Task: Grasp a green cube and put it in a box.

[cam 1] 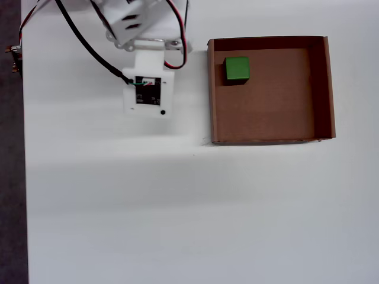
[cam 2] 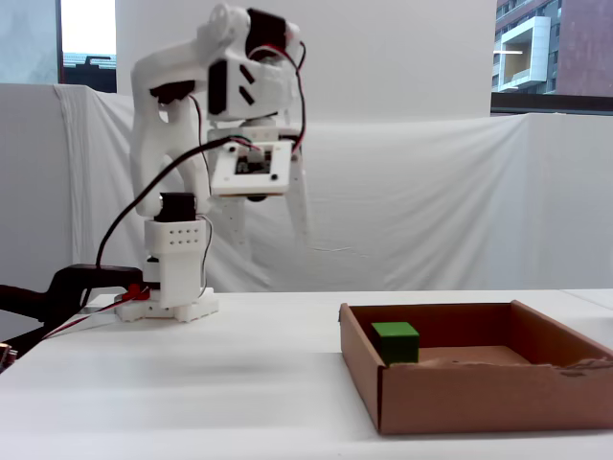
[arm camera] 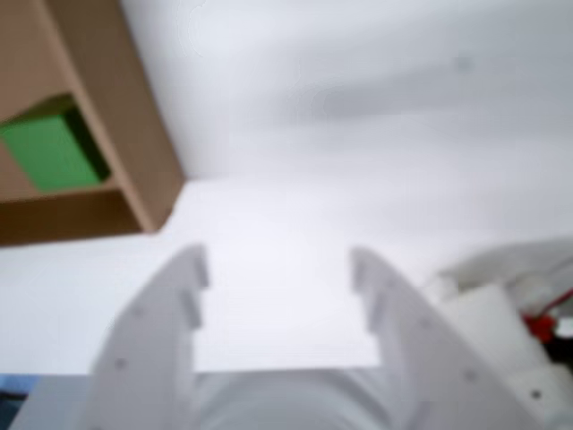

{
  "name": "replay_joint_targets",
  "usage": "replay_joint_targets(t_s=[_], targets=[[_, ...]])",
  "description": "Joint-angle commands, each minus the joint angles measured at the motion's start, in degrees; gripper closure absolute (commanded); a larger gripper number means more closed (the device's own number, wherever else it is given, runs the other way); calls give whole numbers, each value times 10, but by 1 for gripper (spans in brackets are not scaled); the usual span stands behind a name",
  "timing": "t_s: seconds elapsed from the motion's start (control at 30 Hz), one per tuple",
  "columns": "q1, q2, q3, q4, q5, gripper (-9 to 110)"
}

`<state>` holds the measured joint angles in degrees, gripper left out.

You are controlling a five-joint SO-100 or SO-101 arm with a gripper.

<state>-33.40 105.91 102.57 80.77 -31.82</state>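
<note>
A white table (cam 2: 249, 364) stands before a white cloth backdrop (cam 2: 431, 201); windows (cam 2: 551, 57) above show daylight and a brick building (cam 2: 584, 48).

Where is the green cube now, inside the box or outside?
Inside: the green cube rests on the box floor near a corner, free of the open gripper.

small bright-green cube (cam 1: 237, 68) with matte faces, resting flat on the floor of the box (cam 1: 269, 141), in the overhead view's upper-left corner close to the left wall, shallow square brown cardboard tray with low upright walls, open-topped
</note>
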Motion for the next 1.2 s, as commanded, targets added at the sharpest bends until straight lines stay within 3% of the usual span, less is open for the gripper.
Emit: replay_joint_targets(t_s=[0.0,0.57,1.17], targets=[[21,70,44,-3,-17,79],[269,399,335,-5,-176,79],[339,608,555,-68,-213,80]])
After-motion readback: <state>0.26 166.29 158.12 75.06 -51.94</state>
